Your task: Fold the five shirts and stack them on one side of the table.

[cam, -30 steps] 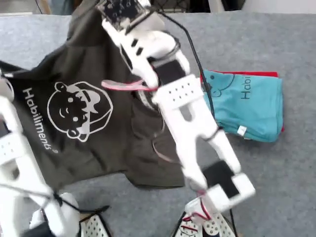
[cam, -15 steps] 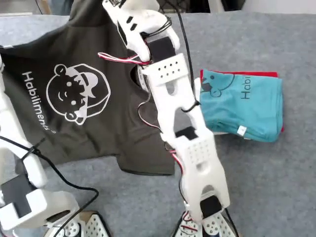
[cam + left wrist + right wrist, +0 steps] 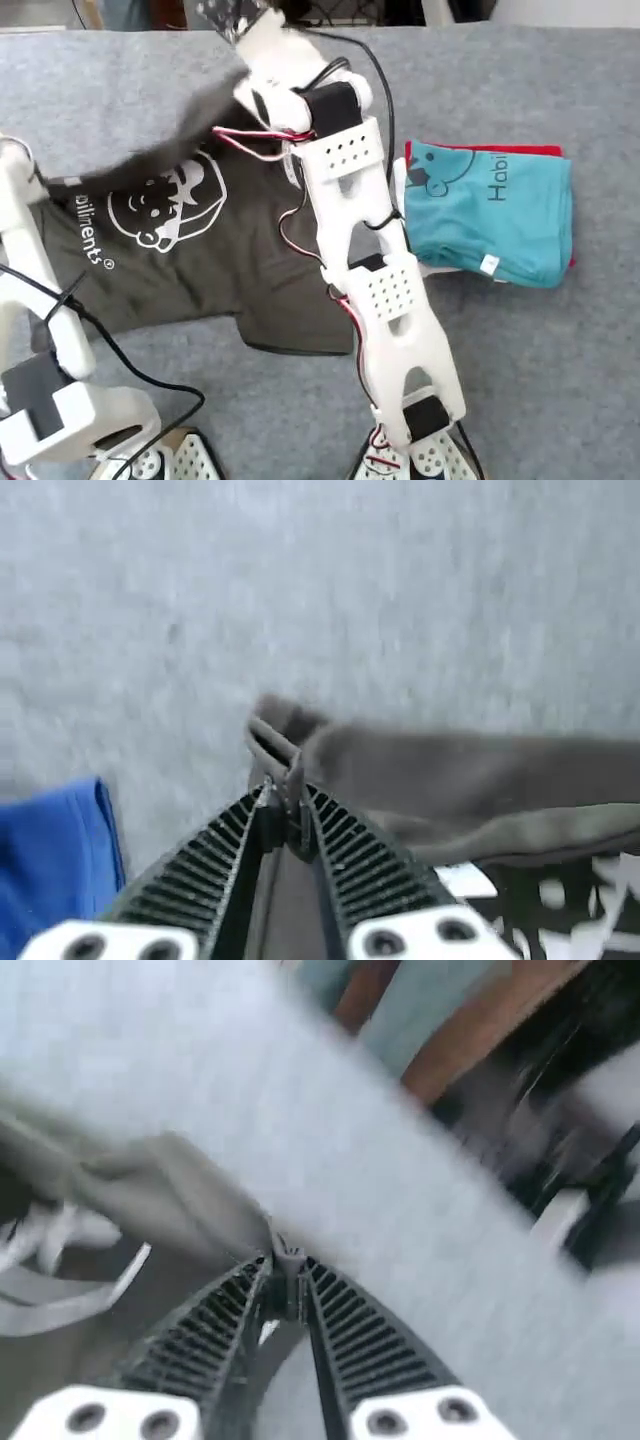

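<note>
A grey, felt-like cloth covers the table (image 3: 560, 380) from its near edge to its far edge. Beyond the far edge, a slim wooden piece (image 3: 88, 12) stands at the left and a white surface (image 3: 570, 10) lies at the right, with dark shapes (image 3: 400, 10) between them. The right wrist view shows blurred brown wooden bars (image 3: 470, 1045) past the table, with a pale blue-grey panel (image 3: 425, 1010) between them.

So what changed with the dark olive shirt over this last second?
The left gripper and right gripper, shut on the far edge of the dark olive shirt, drew it toward the arm bases, over its white print. The folded teal shirt stayed put.
</note>
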Action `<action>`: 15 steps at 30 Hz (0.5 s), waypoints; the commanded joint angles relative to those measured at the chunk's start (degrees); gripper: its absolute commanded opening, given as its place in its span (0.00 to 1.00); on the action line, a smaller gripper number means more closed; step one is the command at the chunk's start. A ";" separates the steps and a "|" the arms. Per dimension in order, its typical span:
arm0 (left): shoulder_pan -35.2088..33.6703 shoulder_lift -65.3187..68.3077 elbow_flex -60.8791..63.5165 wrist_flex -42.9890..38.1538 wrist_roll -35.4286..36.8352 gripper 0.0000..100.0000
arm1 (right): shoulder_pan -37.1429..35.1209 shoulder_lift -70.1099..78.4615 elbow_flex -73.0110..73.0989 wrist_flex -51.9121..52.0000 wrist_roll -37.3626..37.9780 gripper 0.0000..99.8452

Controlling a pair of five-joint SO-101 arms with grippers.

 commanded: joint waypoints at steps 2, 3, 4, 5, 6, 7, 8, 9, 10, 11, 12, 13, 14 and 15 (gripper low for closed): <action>-0.92 -0.70 0.40 8.70 0.00 0.03 | 2.29 -1.80 -2.51 7.74 0.18 0.01; -1.19 -0.70 1.19 9.58 0.00 0.03 | 2.99 -1.98 -2.86 7.74 0.18 0.01; -1.27 -0.70 2.42 10.20 -0.09 0.03 | 3.43 -2.07 -2.95 7.74 0.18 0.01; -1.27 -0.70 4.00 10.37 -0.26 0.03 | 3.60 -2.24 -2.42 7.91 -0.09 0.01; -1.27 -0.70 5.93 10.29 -1.41 0.03 | 3.78 -2.68 -2.15 8.00 -0.18 0.01; -1.27 -0.97 7.96 9.76 -2.99 0.03 | 3.87 -3.38 -1.10 8.00 -0.26 0.01; -1.45 -1.67 10.07 9.14 -4.31 0.03 | 3.87 -4.53 0.75 8.09 -0.26 0.01; -2.07 -2.81 12.35 8.35 -5.01 0.03 | 3.69 -6.37 3.30 8.09 -0.26 0.01; -2.59 -4.40 14.64 7.12 -5.36 0.03 | 3.43 -8.66 6.64 8.09 -0.26 0.01; -3.30 -6.33 16.75 5.89 -5.54 0.03 | 3.25 -11.30 11.30 8.00 -0.18 0.01; -4.09 -8.62 18.95 4.75 -5.63 0.03 | 2.81 -14.20 16.66 8.00 0.09 0.01; -4.70 -10.90 20.79 4.04 -5.63 0.03 | 2.55 -17.10 22.64 7.91 0.18 0.01; -5.23 -13.45 22.46 3.87 -5.63 0.03 | 2.37 -19.91 29.49 7.82 0.26 0.01; -5.41 -16.18 24.13 3.78 -5.63 0.03 | 2.20 -22.64 36.09 7.65 0.35 0.01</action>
